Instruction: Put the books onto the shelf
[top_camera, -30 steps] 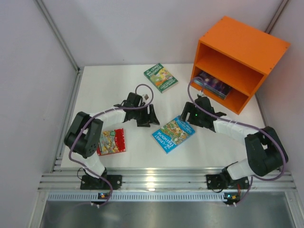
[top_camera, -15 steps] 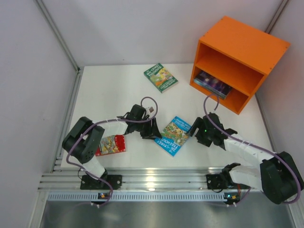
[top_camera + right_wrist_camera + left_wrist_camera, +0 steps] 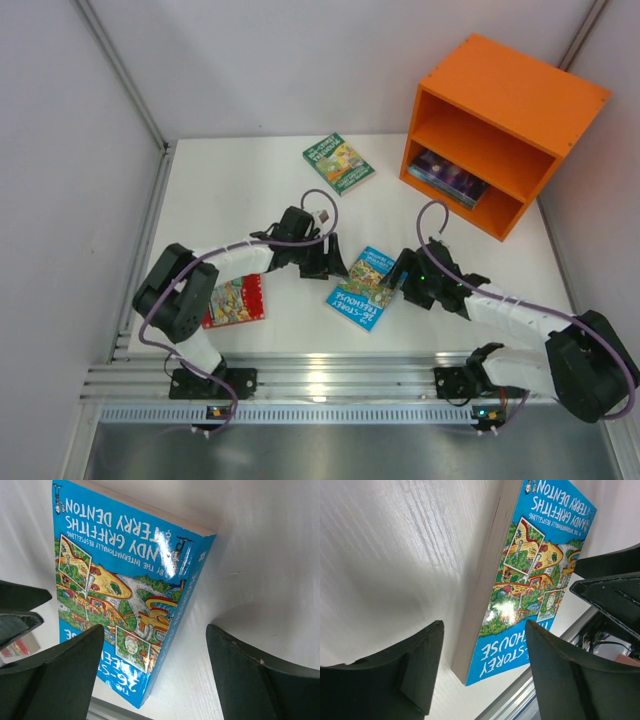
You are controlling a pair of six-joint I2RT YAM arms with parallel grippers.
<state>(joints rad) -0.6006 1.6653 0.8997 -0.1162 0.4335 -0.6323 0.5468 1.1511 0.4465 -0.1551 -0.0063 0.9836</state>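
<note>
Red book (image 3: 233,300) flat on worktop (image 3: 220,190), lower left. Left pincer (image 3: 327,262) spread, just beside bright blue book (image 3: 362,290), which lies flat at centre frame. Right pincer (image 3: 405,272) spread at book's opposite edge. Looks like two-sided pickup: best to brace one edge, slip finger under the other, avoid skidding. Shelf (image 3: 510,95) upper right, purple book (image 3: 447,177) in lower compartment.

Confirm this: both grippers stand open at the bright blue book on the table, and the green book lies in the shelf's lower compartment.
Wrong on one point. The green book lies on the table, left of the shelf; the dark purple book is what lies in the lower compartment. The top external view shows it. The rest holds.
</note>
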